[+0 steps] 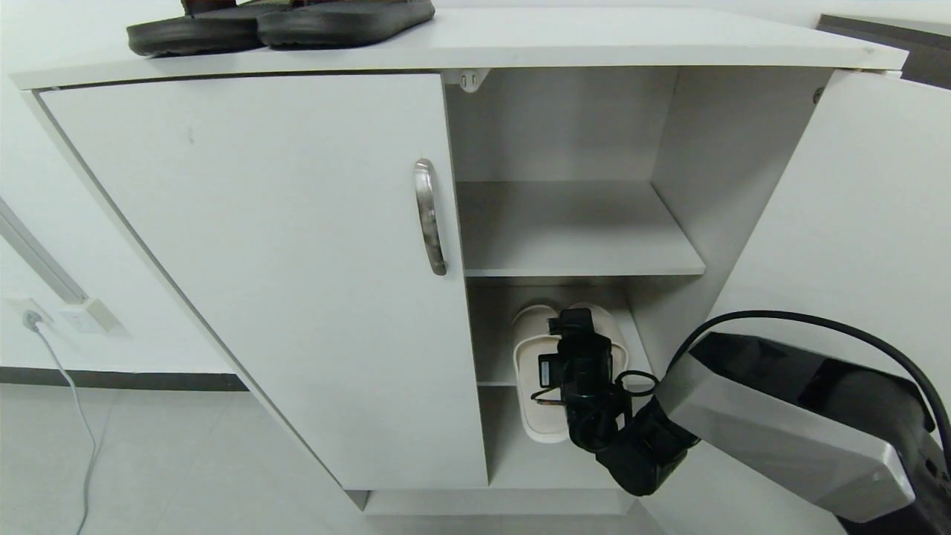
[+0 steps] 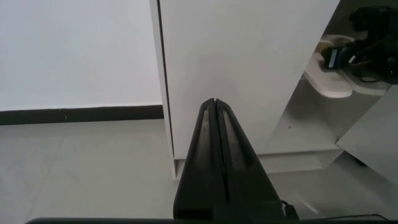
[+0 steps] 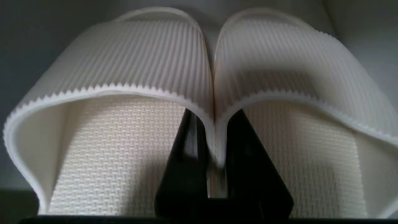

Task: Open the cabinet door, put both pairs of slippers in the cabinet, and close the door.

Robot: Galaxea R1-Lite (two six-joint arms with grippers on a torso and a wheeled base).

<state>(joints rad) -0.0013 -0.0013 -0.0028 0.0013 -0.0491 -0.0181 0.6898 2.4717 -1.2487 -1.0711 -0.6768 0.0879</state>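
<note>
White pair (image 1: 529,405) gripped by right claw (image 1: 573,334), low in cabinet (image 1: 669,223).
Head: pair's long axis runs inward, toes beyond claw; black pair (image 1: 282,26) on top, far above, likely nearer the left arm. Left wrist: left claw (image 2: 214,112) pressed closed, facing door (image 2: 236,56). Right wrist: claw nips the pair's touching inner walls.

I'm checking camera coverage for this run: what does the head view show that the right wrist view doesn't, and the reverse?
Only the head view: the dark slippers on the cabinet top, the handle on the shut left door, the open right door and the upper shelf. Only the right wrist view: the fingers pinching the two straps' inner edges together. Both: the white slippers and the right gripper.
</note>
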